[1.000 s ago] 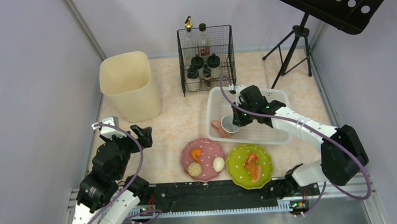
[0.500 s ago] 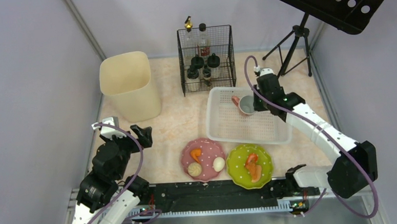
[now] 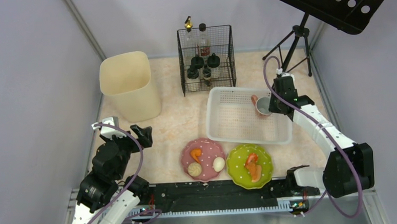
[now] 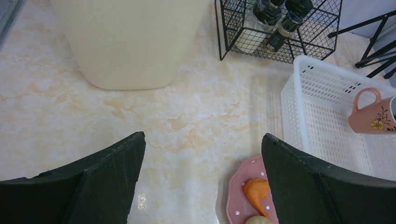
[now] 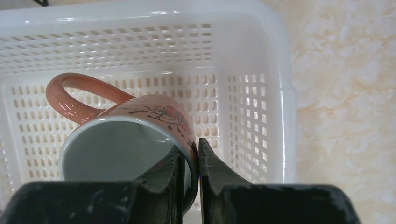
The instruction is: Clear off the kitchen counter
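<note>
Right pincer is pinched narrow on the wall of the pink mug, one finger inside the rim and one outside; held this way the mug hangs tilted, its handle pointing away from the wrist. A rim grip like that suits setting the mug down in the white basket, and the mug sits over the basket's right end; whether it already touches the perforated floor I cannot tell.

Left pincer stands wide and holds nothing; it hovers over the near-left part of the kitchen counter, between the cream bin and the pink plate, probably parked clear while the other arm works.

The kitchen counter lies beneath the right pincer with the basket in between; its bare marbled surface shows just beyond the basket's right wall in the right wrist view. The pink plate and the green plate, both carrying food scraps, sit side by side at the counter's near edge, well apart from the right pincer; by my judgement they are not yet cleared.
</note>
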`<act>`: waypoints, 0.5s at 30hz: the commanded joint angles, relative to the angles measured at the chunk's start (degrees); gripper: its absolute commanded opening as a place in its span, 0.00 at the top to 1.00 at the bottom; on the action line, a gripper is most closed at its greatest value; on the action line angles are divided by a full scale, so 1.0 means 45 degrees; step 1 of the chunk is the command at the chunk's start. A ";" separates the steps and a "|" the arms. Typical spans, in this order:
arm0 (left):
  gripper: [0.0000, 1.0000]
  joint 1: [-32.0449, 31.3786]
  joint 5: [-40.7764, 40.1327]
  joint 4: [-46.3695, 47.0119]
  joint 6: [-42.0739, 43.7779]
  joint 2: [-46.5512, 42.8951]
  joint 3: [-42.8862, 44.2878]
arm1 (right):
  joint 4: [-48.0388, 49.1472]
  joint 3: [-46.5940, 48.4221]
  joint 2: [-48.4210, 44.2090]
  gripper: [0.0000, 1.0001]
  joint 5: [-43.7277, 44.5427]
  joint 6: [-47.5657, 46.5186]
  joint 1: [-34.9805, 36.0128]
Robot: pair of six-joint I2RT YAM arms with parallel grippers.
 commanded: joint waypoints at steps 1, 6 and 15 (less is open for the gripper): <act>0.02 0.0023 0.0122 0.0569 0.0129 0.0082 -0.0040 | 0.1262 -0.0084 -0.0065 1.00 -0.0295 0.0463 -0.0705; 0.01 0.0028 0.0116 0.0569 0.0126 0.0060 -0.0041 | 0.1515 -0.0443 0.0229 1.00 -0.0228 0.0607 -0.1141; 0.01 0.0025 0.0118 0.0569 0.0129 0.0072 -0.0038 | 0.1854 -0.0817 0.0701 1.00 -0.0208 0.1014 -0.1705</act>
